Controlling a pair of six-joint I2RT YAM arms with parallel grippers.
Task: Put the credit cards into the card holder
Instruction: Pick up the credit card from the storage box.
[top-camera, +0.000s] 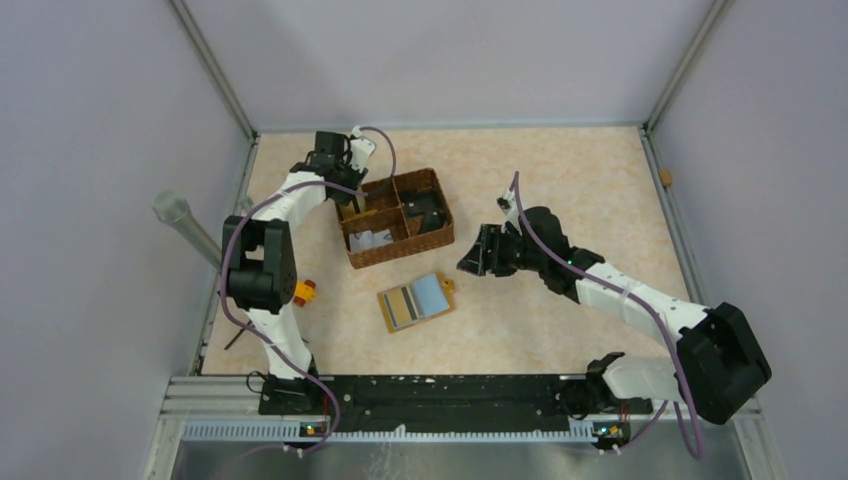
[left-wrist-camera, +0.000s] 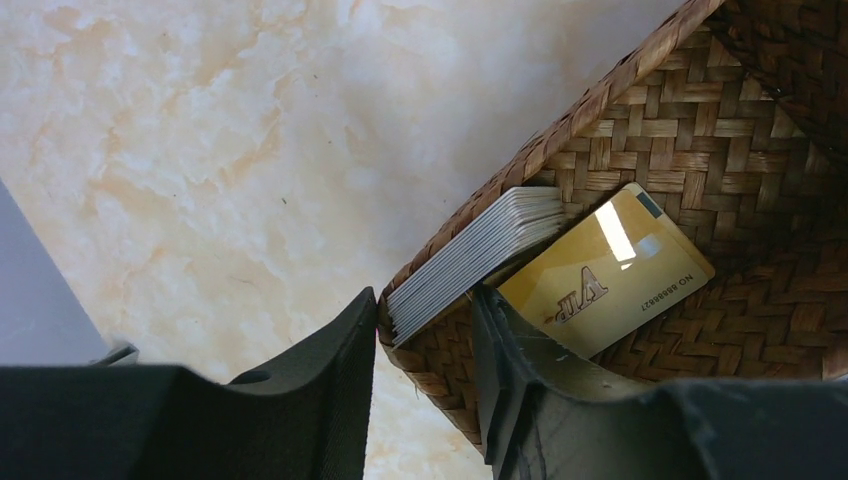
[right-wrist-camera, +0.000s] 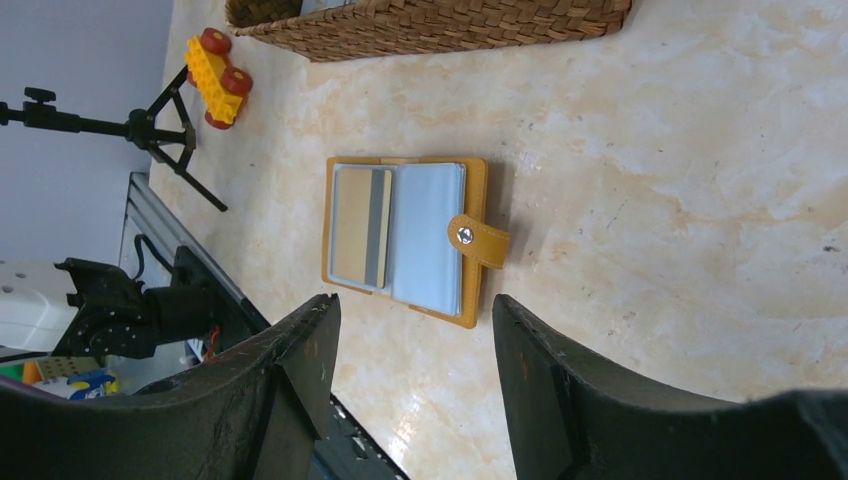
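Note:
The card holder (top-camera: 415, 300) lies open on the table, mustard-orange with pale blue sleeves; it also shows in the right wrist view (right-wrist-camera: 405, 235). A yellowish card (right-wrist-camera: 360, 225) with a grey stripe sits in its left sleeve. A stack of grey credit cards (left-wrist-camera: 480, 255) leans on edge inside the basket wall, beside a gold VIP card (left-wrist-camera: 610, 270). My left gripper (left-wrist-camera: 425, 305) is open at the basket's far left corner (top-camera: 345, 205), its fingers straddling the wall and the end of the stack. My right gripper (right-wrist-camera: 415, 310) is open and empty, hovering right of the holder (top-camera: 470, 262).
The brown woven compartment basket (top-camera: 400, 250) stands behind the holder, with a black item (top-camera: 425, 212) and a pale item (top-camera: 372, 240) inside. An orange-and-red toy block (top-camera: 304, 292) lies by the left arm. A black tripod (right-wrist-camera: 150, 130) stands near the table's left edge.

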